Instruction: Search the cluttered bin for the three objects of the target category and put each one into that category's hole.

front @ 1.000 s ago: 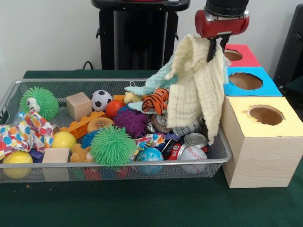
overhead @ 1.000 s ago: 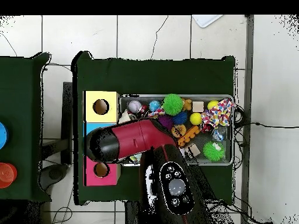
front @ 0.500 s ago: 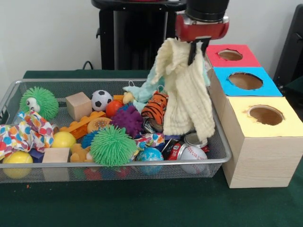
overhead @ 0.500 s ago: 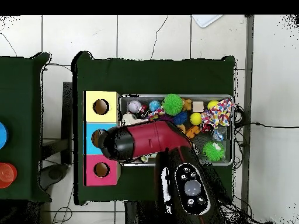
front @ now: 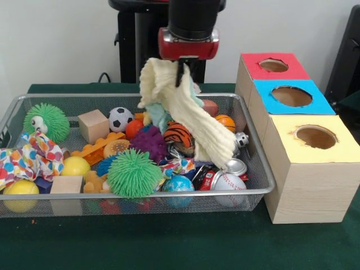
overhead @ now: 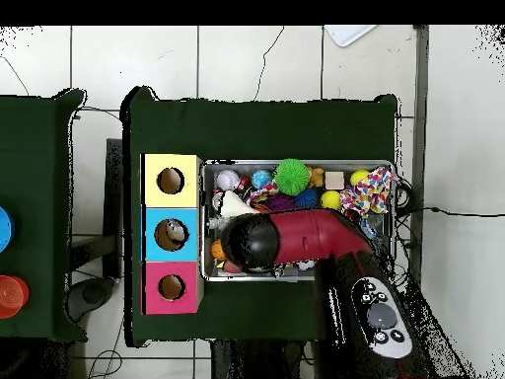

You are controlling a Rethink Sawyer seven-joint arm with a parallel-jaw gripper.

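The gripper [front: 181, 72] has been carried away from the three boxes and back over the wire bin [front: 256, 169], where it now hangs above the bin's box-side half, toward the far rim. It is closed on the top of a cream cloth [front: 185, 112], which a second ago draped against the yellow-topped box [front: 332, 147] at the bin's end. The cloth is now seen trailing down across the tiger-striped toy [front: 179, 135], its lower end reaching the silver can [front: 234, 166] near the bin's box-side end. A pale teal cloth [front: 160, 115] is partly hidden behind it. With the cloth swung aside, an orange ball [front: 225, 121] and a brownish ball [front: 210, 107] by the far rim are uncovered. In the overhead view, something pale is seen in the hole of the blue-topped box [overhead: 158, 219].
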